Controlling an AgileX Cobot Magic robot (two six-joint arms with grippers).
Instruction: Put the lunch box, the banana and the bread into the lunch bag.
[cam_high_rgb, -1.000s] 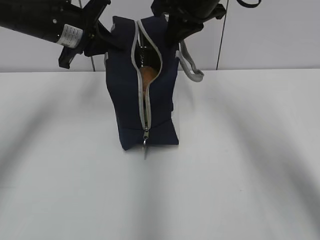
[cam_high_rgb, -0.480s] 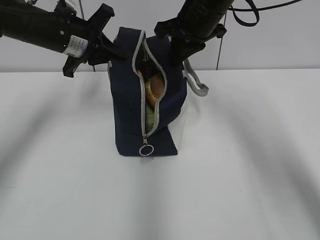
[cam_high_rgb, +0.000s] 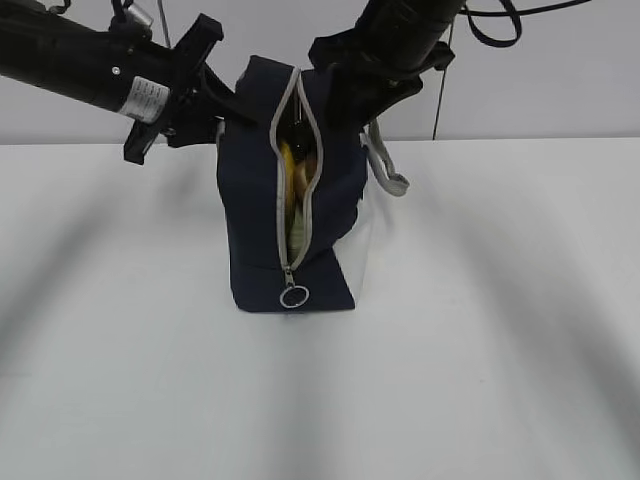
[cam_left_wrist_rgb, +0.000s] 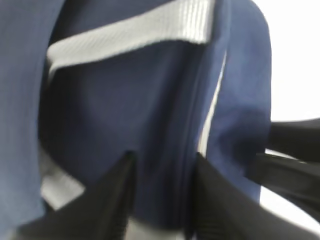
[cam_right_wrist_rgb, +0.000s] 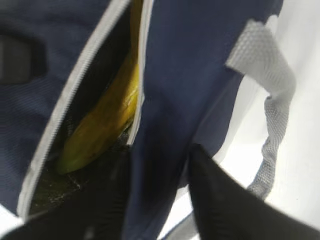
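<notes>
The navy lunch bag (cam_high_rgb: 255, 230) stands upright on the white table, zipper side facing the exterior camera, ring pull (cam_high_rgb: 293, 296) low on the front. The zipper gapes at the top. Inside I see the yellow banana (cam_high_rgb: 286, 172), a bit of golden bread (cam_high_rgb: 306, 172) beside it, and a pale green patch lower down, probably the lunch box (cam_high_rgb: 297, 236). My left gripper (cam_high_rgb: 222, 108) is letting go of the bag's top left fabric (cam_left_wrist_rgb: 162, 165). My right gripper (cam_high_rgb: 350, 92) is letting go of the top right fabric (cam_right_wrist_rgb: 160, 155), with the banana (cam_right_wrist_rgb: 107, 115) in the opening beside it.
A grey strap handle (cam_high_rgb: 388, 168) hangs off the bag's right side and also shows in the right wrist view (cam_right_wrist_rgb: 272, 100). The white table (cam_high_rgb: 480, 330) extends all round the bag, and a pale wall stands behind it.
Both grippers lowered the bag's top slightly. The ring pull still hangs low on the front. The opening narrowed, and the banana now shows where the bread did.
</notes>
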